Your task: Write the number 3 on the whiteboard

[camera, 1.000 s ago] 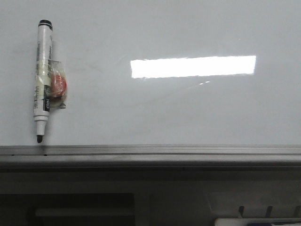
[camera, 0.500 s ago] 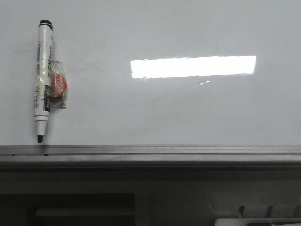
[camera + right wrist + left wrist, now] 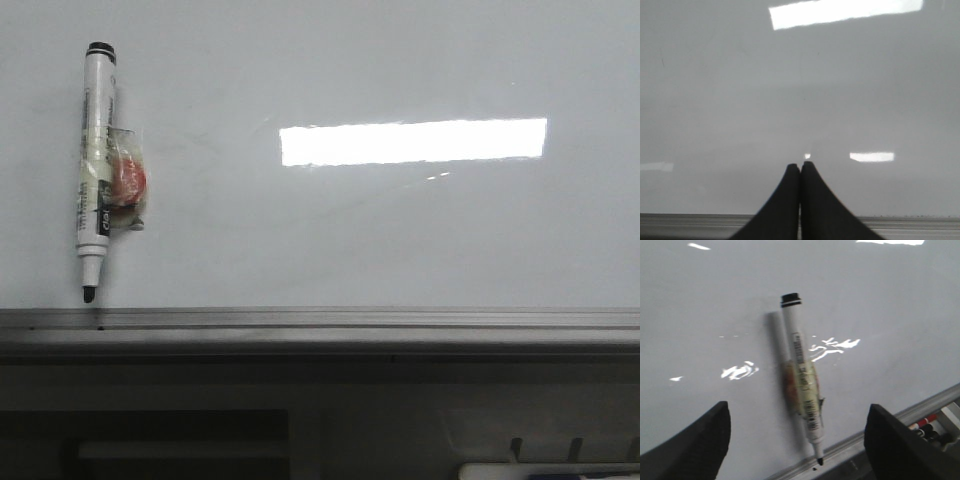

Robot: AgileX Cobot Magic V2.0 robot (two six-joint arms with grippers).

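**Front view: marker lies on a blank board**

Front view shows neither gripper, only the large glossy pale grey-white whiteboard [image 3: 400, 230], the grey metal rail [image 3: 330, 322] along its near edge, and a white marker pen with a black cap end [image 3: 96, 170] at the board's left. No drawn digit shows on the board in any view, only faint smudges.

The left wrist view adds what the front view lacks: the left gripper [image 3: 795, 440] with its two dark fingers [image 3: 695, 450] spread wide, one on each side of the pen and not touching it. Beyond the rail, this view also catches a tray with a few red and dark pens [image 3: 927, 422]. The right wrist view shows the right gripper [image 3: 800, 175] with its black fingertips pressed together, holding nothing, over bare board near the rail.

The board's surface is shiny and throws back a long bright rectangle of ceiling light [image 3: 412, 141] right of centre, with smaller glints in the wrist views. Below the rail the front view is dark, with shadowed furniture edges that are hard to make out.

The pen lies flat on the board, its long axis running almost straight away from the robot. Its uncapped black tip points toward the rail, just short of it. A clear tape wrap with a red-orange patch [image 3: 126, 182] clings to the middle of the barrel.
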